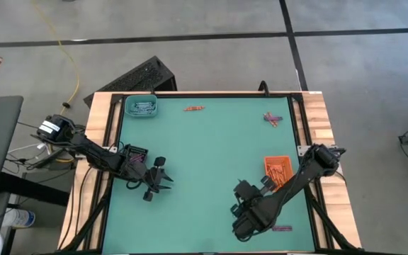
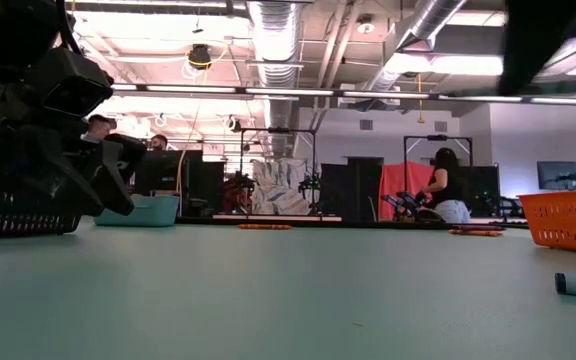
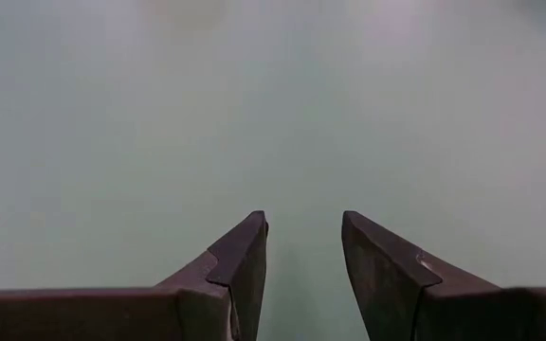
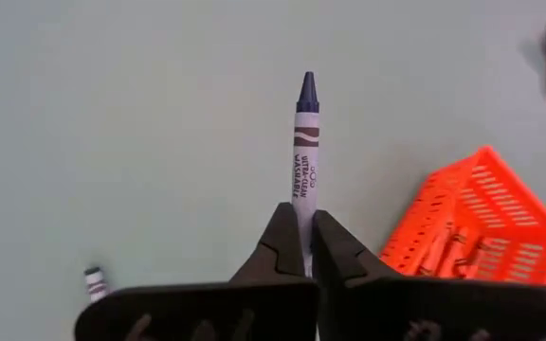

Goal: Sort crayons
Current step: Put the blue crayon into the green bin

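The right claw (image 4: 303,248) is clamped on a dark blue crayon (image 4: 304,161), whose long axis runs straight out ahead of the fingers, tip forward. The black tray (image 1: 134,154) lies well across the surface beside the left arm, nearer that arm than the right. The left claw (image 3: 303,256) hovers there, narrowly parted and holding nothing
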{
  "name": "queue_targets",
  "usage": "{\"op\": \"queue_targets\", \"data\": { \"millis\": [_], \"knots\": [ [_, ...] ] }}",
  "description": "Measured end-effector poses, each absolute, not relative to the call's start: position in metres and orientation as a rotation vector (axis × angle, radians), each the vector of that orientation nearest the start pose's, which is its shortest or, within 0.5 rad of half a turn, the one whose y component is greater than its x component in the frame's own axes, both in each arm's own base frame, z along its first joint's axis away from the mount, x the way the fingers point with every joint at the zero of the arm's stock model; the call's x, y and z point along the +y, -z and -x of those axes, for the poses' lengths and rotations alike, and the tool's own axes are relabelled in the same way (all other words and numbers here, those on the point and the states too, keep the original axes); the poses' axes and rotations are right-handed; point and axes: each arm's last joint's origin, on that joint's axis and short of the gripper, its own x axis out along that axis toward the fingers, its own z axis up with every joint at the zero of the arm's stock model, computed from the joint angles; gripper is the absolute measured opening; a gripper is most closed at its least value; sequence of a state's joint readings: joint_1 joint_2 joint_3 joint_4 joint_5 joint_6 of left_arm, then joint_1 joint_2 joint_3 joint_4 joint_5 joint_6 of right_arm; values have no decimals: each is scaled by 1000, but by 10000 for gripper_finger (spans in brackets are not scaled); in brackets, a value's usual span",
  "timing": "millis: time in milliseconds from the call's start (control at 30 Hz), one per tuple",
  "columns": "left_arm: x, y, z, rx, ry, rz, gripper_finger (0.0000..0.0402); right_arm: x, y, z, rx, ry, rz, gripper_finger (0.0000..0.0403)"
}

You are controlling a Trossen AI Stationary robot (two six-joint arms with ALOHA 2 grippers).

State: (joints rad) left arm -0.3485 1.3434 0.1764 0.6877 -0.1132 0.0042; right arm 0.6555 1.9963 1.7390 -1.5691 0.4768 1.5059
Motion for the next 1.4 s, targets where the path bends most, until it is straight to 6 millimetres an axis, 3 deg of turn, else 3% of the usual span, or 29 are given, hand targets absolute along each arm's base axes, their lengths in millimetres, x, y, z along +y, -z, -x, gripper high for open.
{"op": "queue_targets", "data": {
  "millis": [200,467,700,933,1200,1400],
  "knots": [
    [-63,-121,-190,388,175,-166,129,196,-259,-301,1046,866,-169,0],
    [-53,-154,-203,47,143,-220,129,179,-273,-316,882,810,-11,0],
    [-32,-193,-241,-56,192,-268,129,157,-293,-336,831,692,119,0],
    [-6,-235,-268,-141,160,-245,129,142,-329,-343,702,593,215,0],
    [9,-260,-274,-243,208,-190,129,140,-365,-345,540,523,318,0],
    [7,-277,-273,-376,243,-229,129,140,-372,-350,493,504,371,0]
  ]
}}
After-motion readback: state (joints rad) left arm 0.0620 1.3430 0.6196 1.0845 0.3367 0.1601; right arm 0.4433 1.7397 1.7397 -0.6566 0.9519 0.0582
